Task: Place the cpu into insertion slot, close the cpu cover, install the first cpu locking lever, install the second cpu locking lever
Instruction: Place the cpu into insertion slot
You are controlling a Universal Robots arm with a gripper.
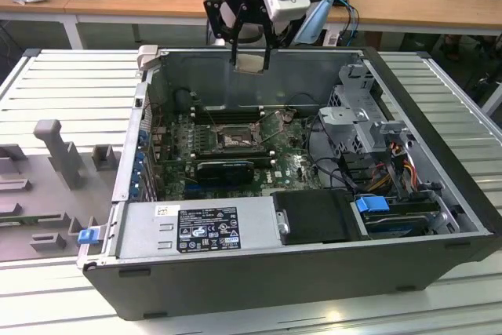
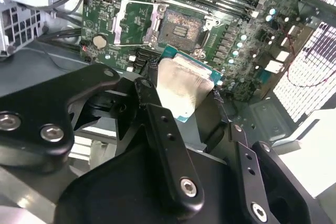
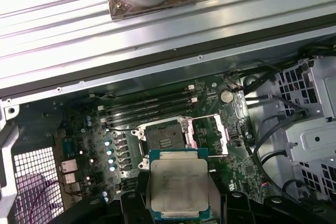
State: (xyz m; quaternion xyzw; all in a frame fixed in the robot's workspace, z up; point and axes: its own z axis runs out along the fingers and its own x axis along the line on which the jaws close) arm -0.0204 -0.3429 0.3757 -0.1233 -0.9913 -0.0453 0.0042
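My gripper (image 1: 251,59) hangs above the back wall of the open computer case, shut on the cpu (image 1: 251,63), a flat silvery square chip. In both wrist views the cpu (image 2: 181,85) (image 3: 178,184) sits between the black fingers (image 2: 149,95), held by two opposite edges. The insertion slot (image 1: 233,139) (image 2: 181,27) (image 3: 164,136) lies bare on the green board well below the chip. The cpu cover (image 2: 134,22) (image 3: 210,132) is swung open to one side of the slot, its square window showing the board beneath.
Long black memory slots (image 1: 227,114) run behind the socket and a black card (image 1: 227,169) lies in front of it. A drive cage with cables (image 1: 361,115) fills the exterior view's right, and a power supply (image 1: 196,229) lies at the front. Grey fixtures (image 1: 59,151) stand outside.
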